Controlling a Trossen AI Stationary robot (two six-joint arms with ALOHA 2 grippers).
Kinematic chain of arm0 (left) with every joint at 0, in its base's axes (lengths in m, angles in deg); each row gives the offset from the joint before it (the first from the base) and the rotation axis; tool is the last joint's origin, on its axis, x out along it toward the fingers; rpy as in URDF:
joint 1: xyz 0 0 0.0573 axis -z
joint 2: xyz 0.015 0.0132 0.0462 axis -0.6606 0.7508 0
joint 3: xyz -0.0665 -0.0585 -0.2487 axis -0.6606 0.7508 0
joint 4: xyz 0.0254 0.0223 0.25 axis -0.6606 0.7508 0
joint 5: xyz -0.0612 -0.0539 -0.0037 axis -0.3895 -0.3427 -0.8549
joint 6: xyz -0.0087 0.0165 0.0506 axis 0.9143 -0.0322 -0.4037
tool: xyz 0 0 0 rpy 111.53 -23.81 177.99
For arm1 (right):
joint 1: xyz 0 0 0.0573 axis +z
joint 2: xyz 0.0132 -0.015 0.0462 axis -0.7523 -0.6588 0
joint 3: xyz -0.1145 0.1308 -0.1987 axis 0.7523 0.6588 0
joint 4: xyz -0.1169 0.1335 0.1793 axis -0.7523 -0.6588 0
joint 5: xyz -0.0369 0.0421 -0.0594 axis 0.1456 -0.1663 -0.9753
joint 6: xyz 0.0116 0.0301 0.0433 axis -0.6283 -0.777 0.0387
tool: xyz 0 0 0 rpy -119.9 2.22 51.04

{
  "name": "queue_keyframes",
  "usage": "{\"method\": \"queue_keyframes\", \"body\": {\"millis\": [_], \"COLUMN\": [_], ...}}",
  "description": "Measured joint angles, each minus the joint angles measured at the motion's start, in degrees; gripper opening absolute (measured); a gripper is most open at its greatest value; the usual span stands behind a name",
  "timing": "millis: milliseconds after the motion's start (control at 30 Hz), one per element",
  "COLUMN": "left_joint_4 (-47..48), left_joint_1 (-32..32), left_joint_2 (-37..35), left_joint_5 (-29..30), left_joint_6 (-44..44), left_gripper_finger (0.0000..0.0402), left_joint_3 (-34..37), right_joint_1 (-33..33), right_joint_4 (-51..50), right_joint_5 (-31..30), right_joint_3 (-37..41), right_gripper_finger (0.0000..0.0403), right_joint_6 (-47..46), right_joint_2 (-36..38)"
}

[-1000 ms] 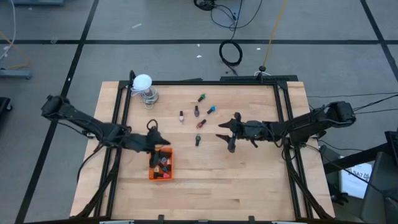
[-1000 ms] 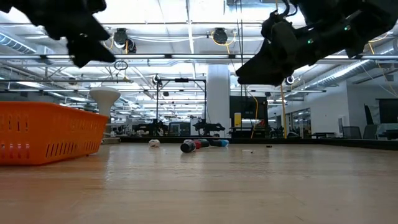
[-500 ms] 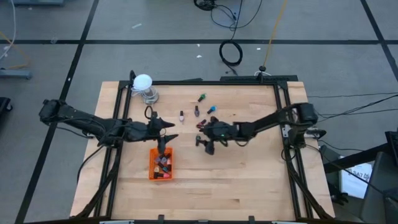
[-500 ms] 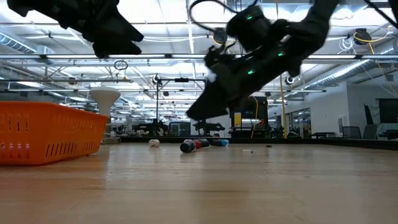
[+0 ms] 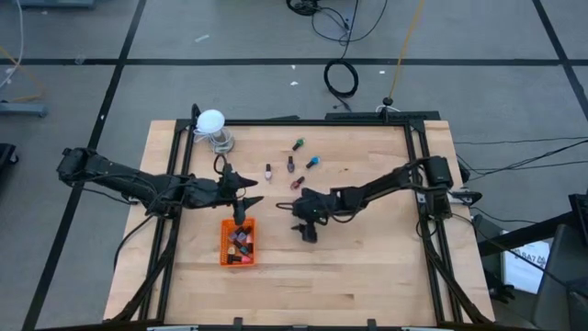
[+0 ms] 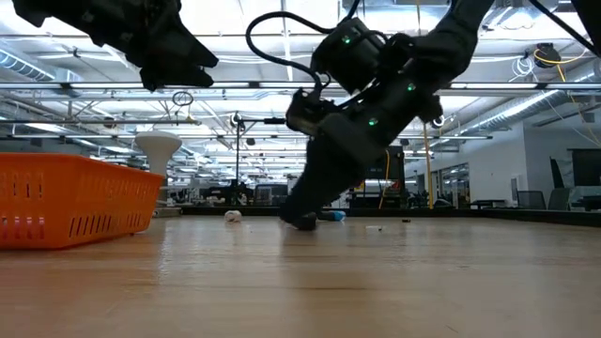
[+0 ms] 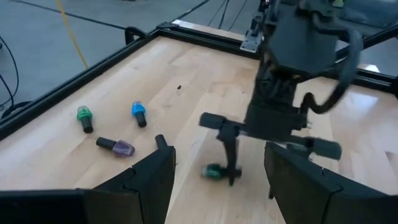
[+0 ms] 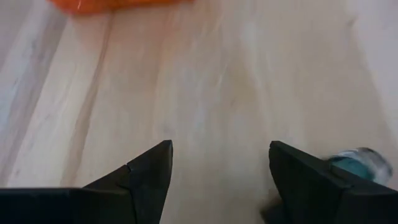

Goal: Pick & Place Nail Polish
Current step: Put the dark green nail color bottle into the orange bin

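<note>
Several nail polish bottles lie on their sides on the wooden table: a green one, a blue one, a purple one, and a teal one. My right gripper is low over the table's middle, open and tipped nose-down. The teal bottle lies just outside one of its fingers, with nothing between them. My left gripper hovers open and empty above the far end of the orange tray, which holds several bottles. My right gripper has one finger right beside the teal bottle's side, the bottle lying on the table outside the gap. Whether that finger touches the bottle, I cannot tell.
A white ball on a clear stand is at the far left corner. More bottles lie between the right gripper and the far edge. A black frame borders the table. Bare wood stretches along the near side.
My right gripper has swept from the table's right side toward its middle, sinking and tipping nose-down until its fingers stand at the teal bottle. My left gripper first swung a little toward the far edge, off the tray's middle, then kept still.
</note>
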Motion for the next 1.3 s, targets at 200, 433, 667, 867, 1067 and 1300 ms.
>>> {"method": "queue_keyframes", "body": {"millis": [200,433,667,867,1067,1300], "left_joint_4": [-0.02,-0.02,0.57,0.91,1.66,1.66], "left_joint_1": [-0.08,-0.08,-0.08,-0.08,-0.12,-0.14], "left_joint_2": [0.00,0.00,0.00,0.00,0.00,0.00], "left_joint_5": [0.22,0.36,0.35,0.35,0.37,0.40], "left_joint_6": [-0.05,0.17,0.20,0.26,0.29,0.36], "left_gripper_finger": [0.0241,0.0241,0.0241,0.0241,0.0241,0.0241], "left_joint_3": [0.00,0.00,0.00,0.00,0.00,0.00], "right_joint_1": [1.26,2.01,1.67,-1.18,-2.84,-3.51], "right_joint_4": [-4.07,-7.31,-16.63,-15.70,-13.49,-12.57], "right_joint_5": [-0.03,-0.76,-12.25,-8.95,-5.78,-3.12], "right_joint_3": [0.07,0.07,0.07,0.04,0.04,0.09], "right_gripper_finger": [0.0251,0.0251,0.0251,0.0251,0.0251,0.0251], "right_joint_6": [-0.50,1.21,10.06,10.88,14.66,11.12], "right_joint_2": [1.46,5.86,10.81,9.06,5.90,4.73]}}
